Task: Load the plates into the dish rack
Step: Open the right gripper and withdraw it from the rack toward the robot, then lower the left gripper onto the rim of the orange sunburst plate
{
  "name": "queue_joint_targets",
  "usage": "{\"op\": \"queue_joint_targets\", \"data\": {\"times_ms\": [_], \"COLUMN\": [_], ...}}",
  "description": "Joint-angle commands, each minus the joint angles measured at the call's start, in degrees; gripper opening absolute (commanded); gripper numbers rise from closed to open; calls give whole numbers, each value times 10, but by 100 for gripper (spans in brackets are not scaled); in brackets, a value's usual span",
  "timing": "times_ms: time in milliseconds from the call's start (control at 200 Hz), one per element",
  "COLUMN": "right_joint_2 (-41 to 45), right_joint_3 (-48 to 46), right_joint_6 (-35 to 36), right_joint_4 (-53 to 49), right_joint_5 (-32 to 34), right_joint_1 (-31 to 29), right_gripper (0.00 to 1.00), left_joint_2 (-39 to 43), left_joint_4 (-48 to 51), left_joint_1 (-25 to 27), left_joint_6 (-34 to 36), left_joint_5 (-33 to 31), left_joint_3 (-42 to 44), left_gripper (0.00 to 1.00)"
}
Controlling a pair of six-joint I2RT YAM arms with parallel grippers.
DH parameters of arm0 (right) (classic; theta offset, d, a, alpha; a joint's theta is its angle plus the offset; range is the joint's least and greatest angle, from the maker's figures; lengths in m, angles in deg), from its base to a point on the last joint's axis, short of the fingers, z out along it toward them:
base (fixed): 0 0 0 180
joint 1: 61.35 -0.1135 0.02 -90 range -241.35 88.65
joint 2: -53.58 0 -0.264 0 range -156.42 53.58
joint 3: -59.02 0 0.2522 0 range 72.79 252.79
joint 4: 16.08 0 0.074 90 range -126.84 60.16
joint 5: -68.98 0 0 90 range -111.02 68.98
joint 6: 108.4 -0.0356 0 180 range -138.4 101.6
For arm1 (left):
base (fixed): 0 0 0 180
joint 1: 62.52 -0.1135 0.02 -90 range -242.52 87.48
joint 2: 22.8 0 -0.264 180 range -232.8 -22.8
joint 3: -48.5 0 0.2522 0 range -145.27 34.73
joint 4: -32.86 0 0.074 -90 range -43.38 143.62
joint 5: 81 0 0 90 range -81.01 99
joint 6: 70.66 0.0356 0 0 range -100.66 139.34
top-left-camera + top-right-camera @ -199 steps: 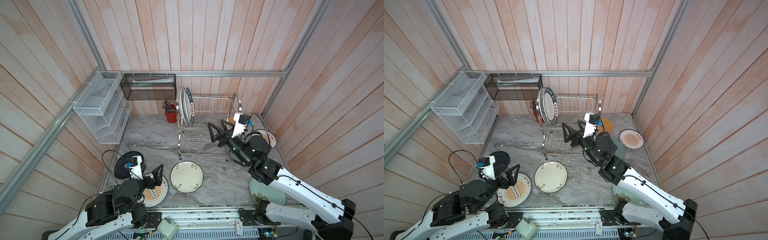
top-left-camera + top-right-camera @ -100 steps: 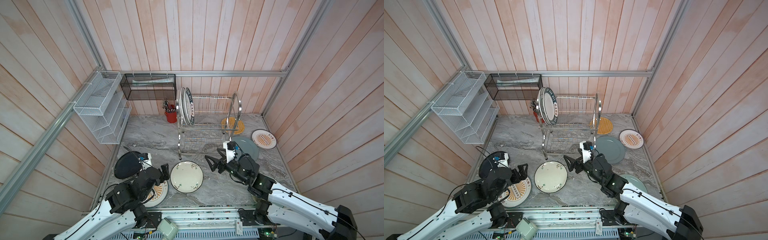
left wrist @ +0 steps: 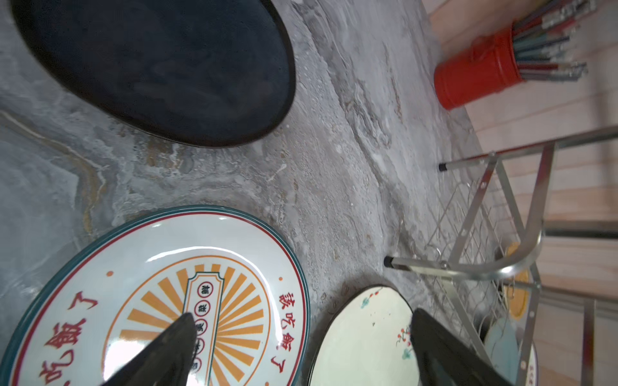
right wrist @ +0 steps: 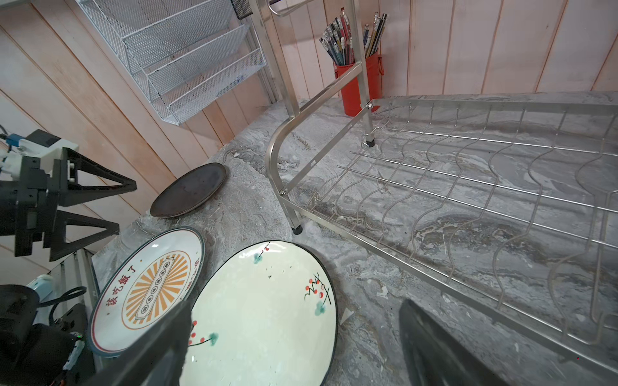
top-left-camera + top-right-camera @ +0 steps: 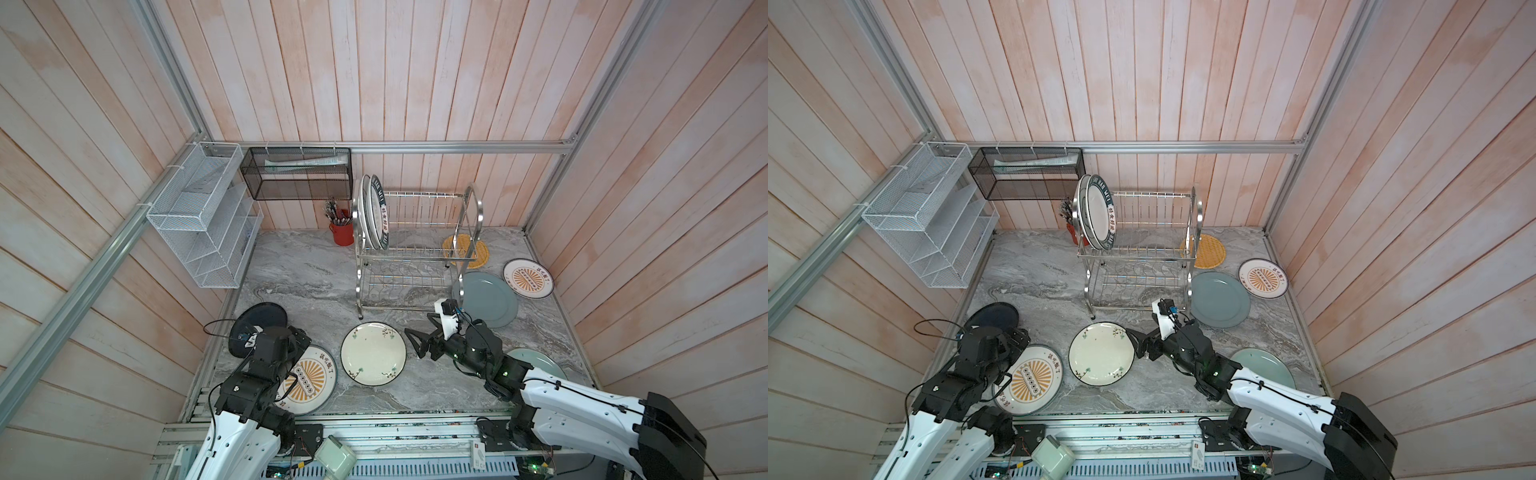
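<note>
The dish rack stands at the back with two plates upright at its left end. A cream floral plate lies flat in front of it. My right gripper hovers open at that plate's right edge, its jaws over the rim and holding nothing. A sunburst plate and a black plate lie at the front left. My left gripper is open and empty above the left part of the sunburst plate.
Right of the rack lie a grey-blue plate, a second sunburst plate, an orange lattice plate and a pale green plate. A red cup of pencils, a white mesh organiser and a black mesh basket line the back left.
My right arm has swung down from the rack to the cream plate's right edge. My left arm has reached forward and lowered over the sunburst plate.
</note>
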Motion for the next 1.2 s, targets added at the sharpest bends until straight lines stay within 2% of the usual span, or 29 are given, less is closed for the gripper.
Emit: {"op": "queue_joint_targets", "data": {"times_ms": [0, 100, 225, 300, 415, 645, 785, 1195], "right_joint_2": [-21, -33, -44, -46, -47, -54, -61, -84], "right_joint_3": [6, 7, 9, 10, 10, 11, 12, 14], "right_joint_6": [0, 4, 2, 1, 2, 5, 6, 7], "right_joint_4": [33, 38, 42, 43, 43, 44, 48, 57], "right_joint_5": [-15, -12, -18, -21, -17, -14, -16, -21], "right_joint_1": [-12, -21, -22, -24, -26, -27, -27, -28], "right_gripper": [97, 97, 97, 97, 97, 97, 97, 97], "left_joint_2": [-2, 8, 9, -4, -61, -134, -176, -307], "left_joint_4": [26, 22, -13, -65, -131, -258, -312, -548], "left_joint_1": [-22, -34, -41, -41, -41, -40, -29, -18], "left_joint_6": [-63, -71, -56, -5, 39, 45, 29, -36], "left_joint_5": [-42, -56, -10, 23, 87, 162, 166, 164], "left_joint_3": [26, 43, 74, 89, 99, 127, 135, 151], "left_gripper": [100, 100, 100, 100, 100, 100, 100, 100]}}
